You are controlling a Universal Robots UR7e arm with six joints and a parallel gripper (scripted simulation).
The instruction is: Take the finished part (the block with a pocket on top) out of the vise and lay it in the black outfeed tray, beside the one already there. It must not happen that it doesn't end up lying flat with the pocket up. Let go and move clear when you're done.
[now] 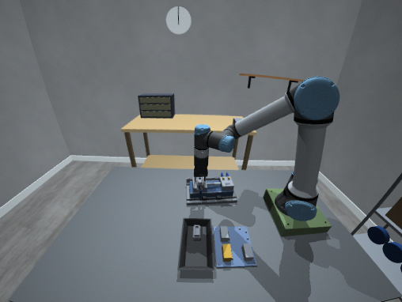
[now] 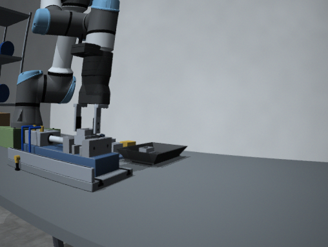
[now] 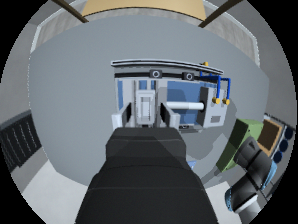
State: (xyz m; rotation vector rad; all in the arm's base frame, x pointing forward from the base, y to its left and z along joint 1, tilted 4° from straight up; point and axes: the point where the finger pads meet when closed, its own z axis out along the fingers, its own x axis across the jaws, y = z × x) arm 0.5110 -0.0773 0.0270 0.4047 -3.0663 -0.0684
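Observation:
The finished part, a grey block, sits between the jaws of the blue vise. The vise also shows in the top view and in the wrist view. My gripper is open and hangs straight down over the part, with a fingertip on each side of its top and nothing held. It also shows in the top view. The black outfeed tray lies in front of the vise with one grey pocketed block in its far half. The tray also shows in the exterior view.
A blue plate with two grey blocks and a yellow block lies to the right of the tray. The arm's green base stands at the right. A wooden table stands behind the work surface.

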